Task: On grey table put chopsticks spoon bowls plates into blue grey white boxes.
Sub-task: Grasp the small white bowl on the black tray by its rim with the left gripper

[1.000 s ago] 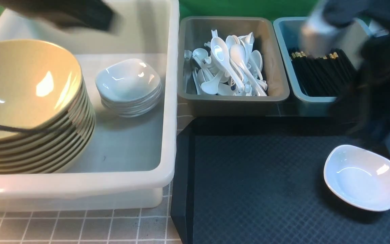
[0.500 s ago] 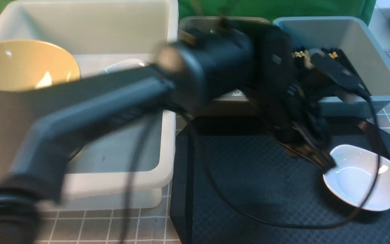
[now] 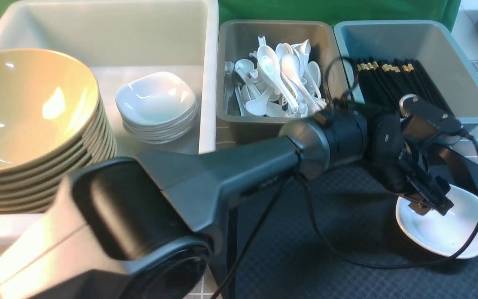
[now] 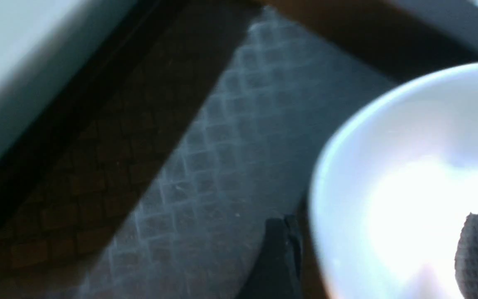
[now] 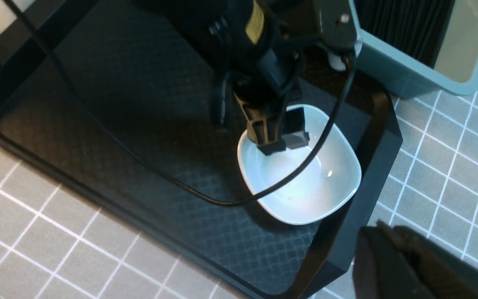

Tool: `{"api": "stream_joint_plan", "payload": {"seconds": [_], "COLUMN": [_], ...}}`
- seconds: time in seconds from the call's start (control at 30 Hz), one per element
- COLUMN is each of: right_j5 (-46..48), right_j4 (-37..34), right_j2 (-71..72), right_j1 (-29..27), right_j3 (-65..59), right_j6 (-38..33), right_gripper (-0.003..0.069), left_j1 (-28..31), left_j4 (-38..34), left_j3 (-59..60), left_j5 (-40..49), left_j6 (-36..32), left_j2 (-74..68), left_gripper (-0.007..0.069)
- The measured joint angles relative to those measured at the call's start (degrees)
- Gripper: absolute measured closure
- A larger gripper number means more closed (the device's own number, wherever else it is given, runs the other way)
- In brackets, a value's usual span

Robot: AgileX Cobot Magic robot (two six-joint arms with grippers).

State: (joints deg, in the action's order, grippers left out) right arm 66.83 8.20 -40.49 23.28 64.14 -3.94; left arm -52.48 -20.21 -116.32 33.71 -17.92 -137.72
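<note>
Left gripper (image 3: 432,205) reaches across the black textured plastic tray (image 3: 338,257). Its jaws are apart and straddle the rim of a small glossy white rounded-square dish (image 3: 450,234), one finger inside, one outside, not clamped. The dish lies on the tray's right side. Right gripper (image 5: 384,245) sits off the tray's corner above the grey gridded table (image 5: 35,216); jaws look together, though only the edge shows. Large white plastic tub (image 3: 208,62): stacked mustard-yellow bowls (image 3: 27,112) and a stack of white dishes (image 3: 156,104). Grey tub (image 3: 239,45): white ceramic spoons (image 3: 280,79). Blue tub (image 3: 450,50): black chopsticks (image 3: 388,83).
</note>
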Motion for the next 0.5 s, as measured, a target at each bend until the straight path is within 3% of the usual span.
{"api": "stream_joint_plan", "payload": {"seconds": [0.17,0.3,0.37,0.5], "right_j5": [0.01,0.01,0.01,0.01], "right_j4": [0.00,0.00,0.05,-0.01], "right_j2": [0.00,0.00,0.00,0.00], "right_j1": [0.00,0.00,0.00,0.00], "right_j3": [0.00,-0.32,-1.32,-3.32], "right_j6": [-0.33,-0.44,-0.57,-0.61], "right_gripper": [0.0652,0.0652,0.0652,0.0652], "left_j1": [-0.05,-0.05,-0.06,0.00], "left_j4": [-1.29,-1.43,-1.43,-3.11], "left_j3": [-0.84,-0.97,-1.02,-1.33], "left_j5": [-0.53,0.30,1.42,1.47], "left_j6": [0.54,0.64,0.64,1.07], "left_j2": [-1.67,-2.06,-2.06,-1.14], "left_gripper": [0.0156,0.0236,0.0384,0.0554]}}
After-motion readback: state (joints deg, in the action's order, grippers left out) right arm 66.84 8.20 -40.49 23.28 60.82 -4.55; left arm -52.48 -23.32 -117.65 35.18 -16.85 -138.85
